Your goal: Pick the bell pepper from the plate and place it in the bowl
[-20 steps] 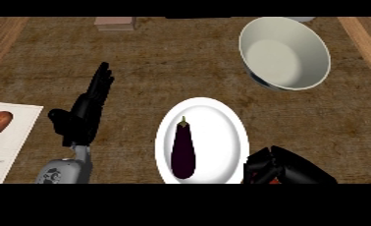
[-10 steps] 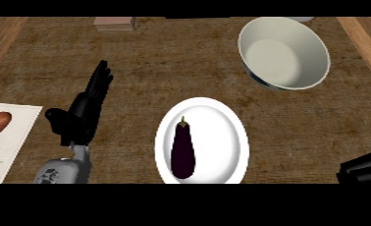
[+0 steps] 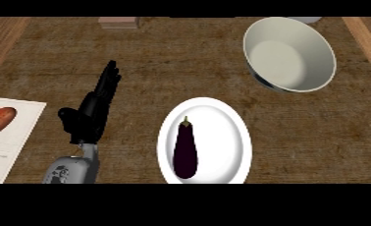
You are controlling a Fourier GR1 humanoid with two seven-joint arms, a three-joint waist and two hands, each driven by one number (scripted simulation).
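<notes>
A dark purple eggplant (image 3: pixel 185 149) with a small green stem lies lengthwise on the white plate (image 3: pixel 228 136) at the lower middle; no bell pepper shows. The cream bowl (image 3: pixel 290 53) stands tilted at the upper right with nothing in it. My left hand (image 3: pixel 91 109) rests open to the left of the plate, fingers straight and pointing away, apart from plate and eggplant. My right hand is out of the view.
A white board (image 3: pixel 18 131) with a reddish item (image 3: pixel 6 118) on it lies at the left edge. A small tan block (image 3: pixel 118 22) sits at the far edge. Wooden borders run along both sides of the brown counter.
My right hand, seen at the lower right of the plate a second ago, has drawn back rightward and down out of view. Left hand, plate, eggplant and bowl have not moved.
</notes>
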